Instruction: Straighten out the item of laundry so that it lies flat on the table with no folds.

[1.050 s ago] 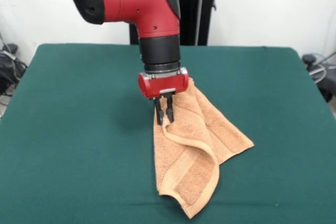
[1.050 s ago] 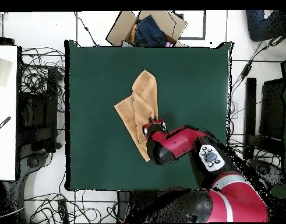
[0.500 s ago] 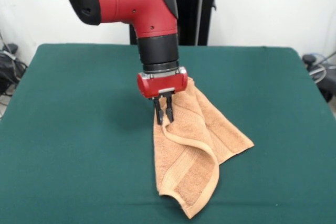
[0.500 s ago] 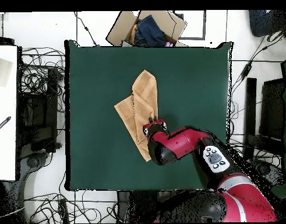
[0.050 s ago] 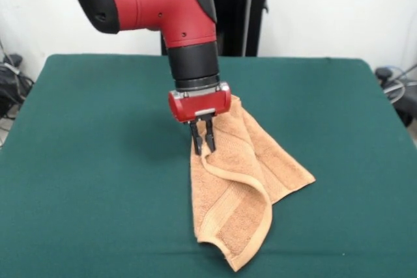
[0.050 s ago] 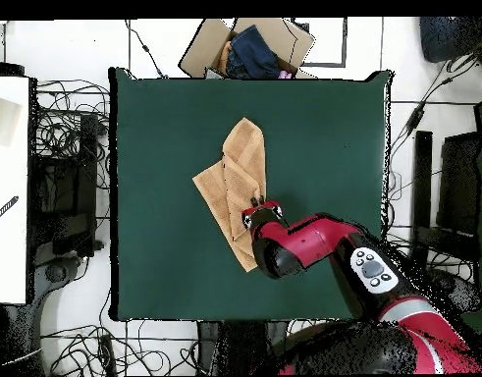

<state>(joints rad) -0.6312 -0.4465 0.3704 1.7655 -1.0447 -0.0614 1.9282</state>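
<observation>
The item of laundry (image 5: 244, 187), a light orange-tan towel, lies folded over itself on the green table (image 5: 98, 161), with a raised fold ridge running down its middle. In the overhead view the towel (image 6: 242, 177) sits near the table's (image 6: 323, 128) middle. My gripper (image 5: 203, 144) hangs upright over the towel's far left edge, its tips at the top of the fold ridge. A narrow gap shows between the fingers (image 5: 195, 142), but it is closed on the towel. From above, the gripper (image 6: 256, 205) sits over the towel's right edge and the arm covers its lower corner.
An open cardboard box (image 6: 249, 47) with dark cloth stands off the table's far edge in the overhead view. Cables (image 6: 63, 137) lie on the floor around the table. A white surface (image 6: 7, 187) sits at the left.
The arm has shifted slightly to the left in the front view, with the gripper staying over the same towel edge. The towel has not moved.
</observation>
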